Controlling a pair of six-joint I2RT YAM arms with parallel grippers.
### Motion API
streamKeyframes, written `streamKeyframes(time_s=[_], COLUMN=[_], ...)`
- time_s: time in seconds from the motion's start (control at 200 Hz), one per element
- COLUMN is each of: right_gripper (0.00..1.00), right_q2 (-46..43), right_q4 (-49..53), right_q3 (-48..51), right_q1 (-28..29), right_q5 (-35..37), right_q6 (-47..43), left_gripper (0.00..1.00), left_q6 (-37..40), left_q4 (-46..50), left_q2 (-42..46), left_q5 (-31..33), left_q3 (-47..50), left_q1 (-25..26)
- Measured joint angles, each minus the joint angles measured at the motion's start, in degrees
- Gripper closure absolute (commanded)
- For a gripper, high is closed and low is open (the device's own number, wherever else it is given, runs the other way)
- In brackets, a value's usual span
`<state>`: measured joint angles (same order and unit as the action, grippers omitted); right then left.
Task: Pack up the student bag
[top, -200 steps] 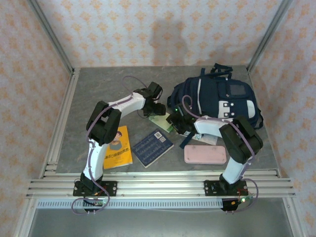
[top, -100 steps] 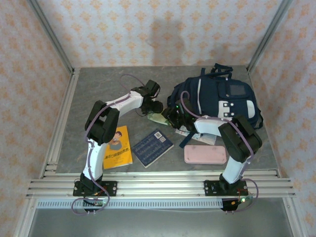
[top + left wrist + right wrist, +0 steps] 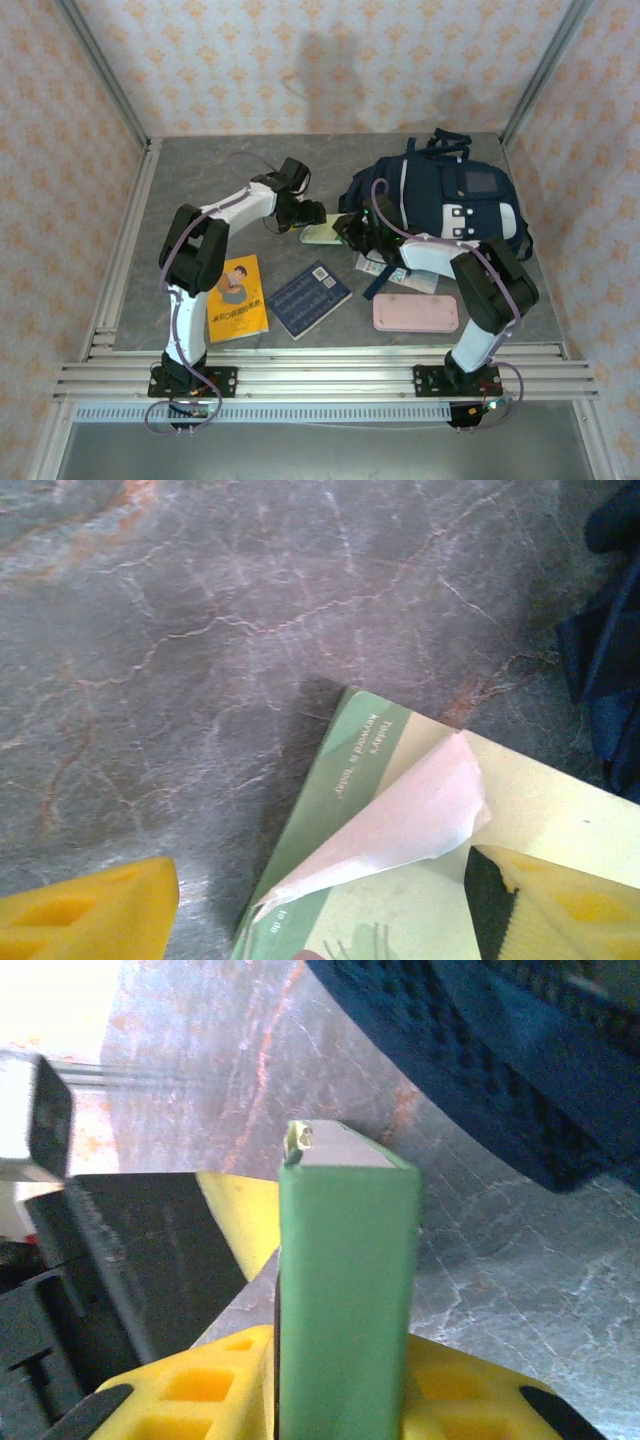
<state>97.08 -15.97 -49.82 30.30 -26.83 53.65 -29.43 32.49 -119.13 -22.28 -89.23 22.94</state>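
Near edge, unpacked: a yellow book [image 3: 238, 298], a navy notebook [image 3: 308, 298], a pink case [image 3: 416, 313] and loose sheets [image 3: 398, 277] lie on the desk [image 3: 190, 190].
My arms: both fold inward from their bases, wrists meeting mid-desk over one item.
Left gripper [image 3: 308, 213]: spread wide, one finger over the curled cover, gripping nothing.
Right gripper [image 3: 353, 232]: pinching the green book [image 3: 347, 1260], pads against both faces.
Student bag [image 3: 440, 195]: far right on the desk, just beyond the green book; I cannot tell whether its mouth is open.
Progress: early, I judge. Nothing shows inside, this book comes first, and four items wait.
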Motion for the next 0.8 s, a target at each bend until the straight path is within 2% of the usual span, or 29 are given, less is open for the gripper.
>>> streamKeyframes(time_s=[0.095,0.19,0.36,0.435,0.621,0.776,0.801], right_gripper=[0.69,0.74,0.98,1.00,1.00,1.00,1.00], right_q2=[-0.4,-0.4,-0.4,-0.4,-1.5,-5.7,-6.6], right_q4=[-0.4,-0.3,0.9,1.4,3.5,8.3,8.7], right_q3=[0.0,0.0,0.0,0.0,-0.7,-3.8,-4.3], right_q1=[-0.2,-0.3,-1.0,-1.1,-1.5,-2.6,-2.8], right_q5=[-0.3,-0.7,-0.7,-0.8,-1.7,-6.1,-7.0], right_q6=[-0.6,-1.0,-1.6,-1.7,-5.2,-10.3,-10.8], left_gripper=[0.22,0.25,0.27,0.27,0.18,0.01,0.00], left_q6=[-1.5,-2.8,-5.0,-5.3,-5.7,-6.3,-6.2], left_q4=[-1.0,-2.4,-5.8,-6.2,-4.8,-4.4,-4.5], left_q2=[0.0,0.0,0.2,0.5,5.4,16.2,18.0], left_q5=[-1.4,-2.6,-4.3,-4.4,-4.3,-4.5,-4.8], left_q3=[1.2,2.1,4.1,4.5,6.1,8.8,9.3], left_q1=[-0.6,-0.6,-0.6,-0.6,-1.1,-2.4,-2.6])
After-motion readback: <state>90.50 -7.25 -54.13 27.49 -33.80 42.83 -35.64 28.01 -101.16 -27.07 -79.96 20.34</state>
